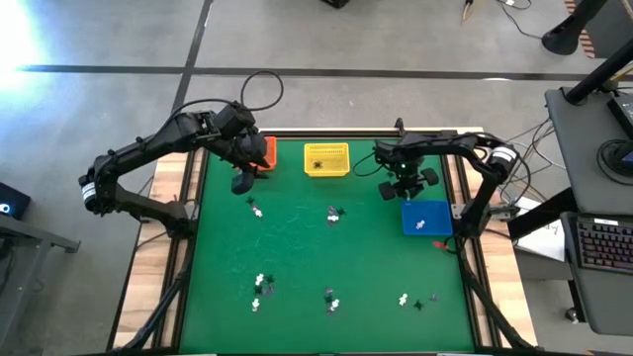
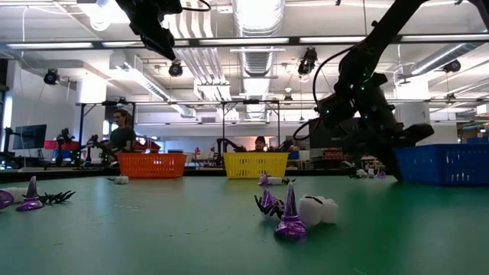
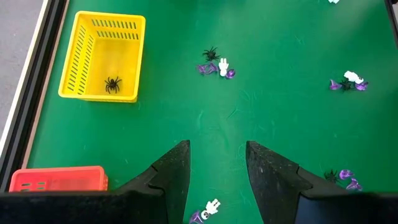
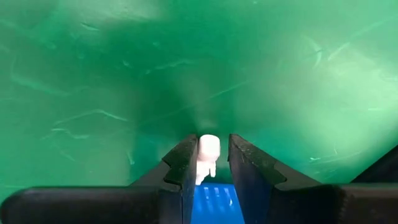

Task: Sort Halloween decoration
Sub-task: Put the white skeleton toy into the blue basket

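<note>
Halloween decoration point(image 4: 208, 157), one white trinket, sits loose between our right gripper point(image 4: 208, 163) jaws beside the blue basket point(image 1: 427, 219); next we drop it in. Left gripper point(image 3: 217, 174) jaws wait wide by that basket's orange neighbour.

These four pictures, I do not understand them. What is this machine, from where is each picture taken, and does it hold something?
It is a robot with two dark arms at a green table, each ending in a two-finger gripper. One picture looks straight down from above, one looks level across the table top, and two come from cameras on the arms' wrists.

Three baskets stand at the far side: an orange basket, a yellow basket with a black spider inside, and a blue basket. Tiny white, black and purple Halloween trinkets lie scattered on the table.

The right gripper does not yet hold the small white trinket between its jaws, beside the blue basket. The left gripper is open and empty, hovering near the orange basket.
</note>
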You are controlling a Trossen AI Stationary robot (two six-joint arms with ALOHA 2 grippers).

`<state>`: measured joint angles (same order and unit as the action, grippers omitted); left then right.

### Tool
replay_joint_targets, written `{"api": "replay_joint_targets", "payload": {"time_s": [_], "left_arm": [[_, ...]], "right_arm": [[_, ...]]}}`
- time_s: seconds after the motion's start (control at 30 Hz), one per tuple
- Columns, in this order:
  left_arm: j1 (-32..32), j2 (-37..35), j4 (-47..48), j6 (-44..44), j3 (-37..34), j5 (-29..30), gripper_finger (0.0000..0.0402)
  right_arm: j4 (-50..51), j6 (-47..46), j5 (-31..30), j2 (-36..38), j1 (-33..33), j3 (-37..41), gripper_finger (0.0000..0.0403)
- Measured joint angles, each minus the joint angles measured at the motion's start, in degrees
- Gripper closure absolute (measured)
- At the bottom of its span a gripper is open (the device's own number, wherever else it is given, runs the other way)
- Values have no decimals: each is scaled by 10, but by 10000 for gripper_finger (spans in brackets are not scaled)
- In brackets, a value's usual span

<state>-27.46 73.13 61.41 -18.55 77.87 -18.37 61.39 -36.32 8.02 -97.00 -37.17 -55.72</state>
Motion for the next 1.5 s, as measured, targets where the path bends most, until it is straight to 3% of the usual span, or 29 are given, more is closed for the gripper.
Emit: {"api": "replay_joint_targets", "payload": {"time_s": [0.43,0.83,1.5], "left_arm": [[0,0,0,6,0,0,264],[0,0,4,6,0,0,264],[0,0,13,6,0,0,264]], "right_arm": [[-14,2,0,-15,0,-1,321],[-16,4,-12,-15,0,-1,382],[-26,-1,-52,38,0,2,388]]}}
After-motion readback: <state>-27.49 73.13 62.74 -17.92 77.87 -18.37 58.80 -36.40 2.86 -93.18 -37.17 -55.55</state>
